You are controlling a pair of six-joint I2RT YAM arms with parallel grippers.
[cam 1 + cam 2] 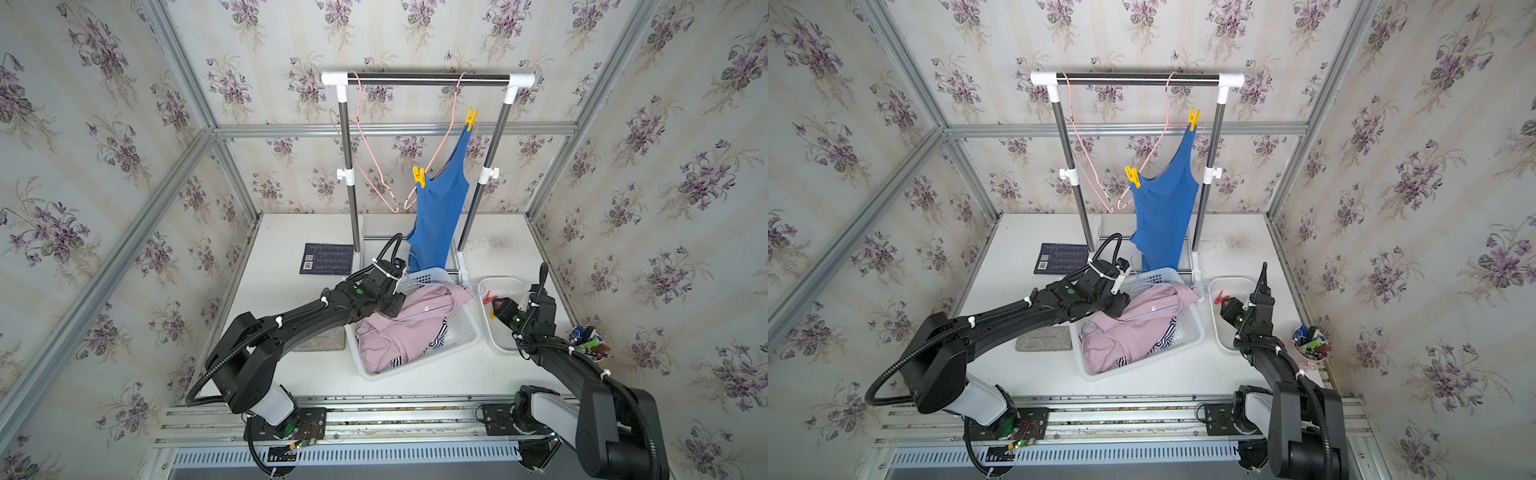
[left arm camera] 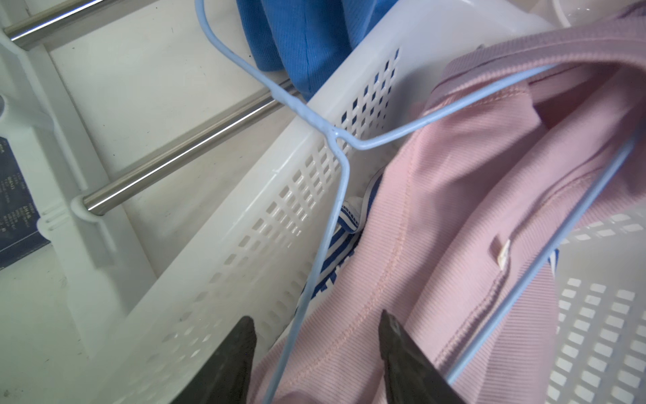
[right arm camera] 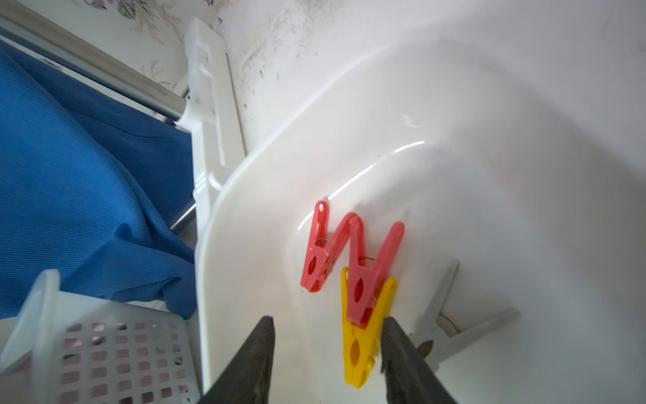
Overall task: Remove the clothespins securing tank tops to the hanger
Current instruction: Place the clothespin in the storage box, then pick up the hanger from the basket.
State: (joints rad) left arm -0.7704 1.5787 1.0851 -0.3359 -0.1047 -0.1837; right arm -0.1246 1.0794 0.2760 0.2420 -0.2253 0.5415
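A bright blue tank top (image 1: pixel 438 208) hangs from a pink hanger (image 1: pixel 454 104), pinned by two yellow clothespins (image 1: pixel 471 119) (image 1: pixel 419 176). The pink-mauve top (image 1: pixel 399 328) lies in the white basket (image 1: pixel 461 328) over a striped top (image 2: pixel 335 245), with a light blue hanger (image 2: pixel 328 224) on it. My left gripper (image 2: pixel 315 316) is open above the pink top, and the hanger wire runs between its jaws without touching them. My right gripper (image 3: pixel 328 319) is open over the white tub (image 3: pixel 489 175). Two red clothespins (image 3: pixel 320 252) (image 3: pixel 370 273), a yellow one (image 3: pixel 360 349) and a grey one (image 3: pixel 444 325) lie there.
The metal rack (image 1: pixel 428 79) stands at the back with a second, bare pink hanger (image 1: pixel 365 145). A dark booklet (image 1: pixel 328 258) and a grey pad (image 1: pixel 320 343) lie left of the basket. A cup of pens (image 1: pixel 588 338) stands at the right edge.
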